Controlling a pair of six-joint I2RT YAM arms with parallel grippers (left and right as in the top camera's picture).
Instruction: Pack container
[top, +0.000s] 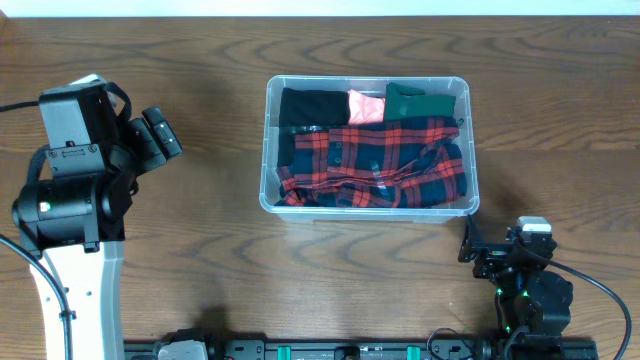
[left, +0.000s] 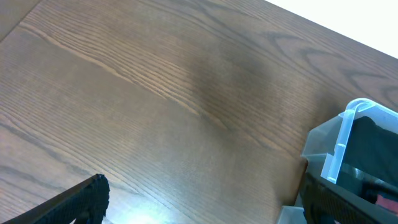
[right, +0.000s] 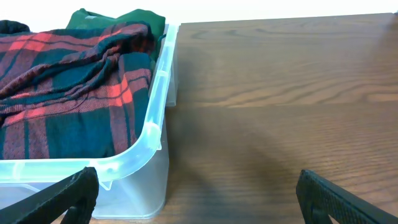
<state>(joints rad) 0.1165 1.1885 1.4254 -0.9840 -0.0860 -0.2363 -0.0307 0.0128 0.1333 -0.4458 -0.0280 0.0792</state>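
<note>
Overhead: the container (top: 267, 150) (plaid shirt (top: 390, 160) on top) sits on the dark wood-grain table (top: 200, 230), right of the left gripper (top: 172, 140) and just ahead of the right gripper (top: 468, 240). Left wrist: fingers (left: 81, 199) spread wide over wood. Right wrist: fingers (right: 62, 194) spread, container ahead-left.

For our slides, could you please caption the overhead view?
Plaid shirt tops the packed container; left gripper, right gripper stand off.
</note>
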